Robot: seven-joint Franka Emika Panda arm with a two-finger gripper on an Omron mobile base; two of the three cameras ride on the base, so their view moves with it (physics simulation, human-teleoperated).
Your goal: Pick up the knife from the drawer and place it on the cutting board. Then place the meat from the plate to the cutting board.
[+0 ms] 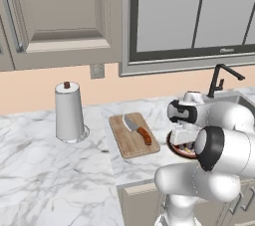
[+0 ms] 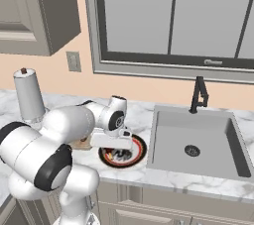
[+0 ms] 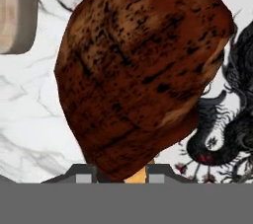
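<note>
Your gripper (image 3: 116, 176) sat low over the plate (image 2: 140, 155), clamped on the meat (image 3: 141, 70).
The knife (image 1: 137, 128) lay mid-frame on the cutting board (image 1: 130, 143); its handle reached into the board's front half.

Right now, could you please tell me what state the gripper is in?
Gripper: over the plate, meat close against it; open or shut cannot be told.

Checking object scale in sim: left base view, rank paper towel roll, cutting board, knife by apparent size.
1. paper towel roll and cutting board: look about alike in area, the roll tall and upright, the board flat and foreshortened; not ranking them.
2. knife: clearly smallest, lying on the board.
</note>
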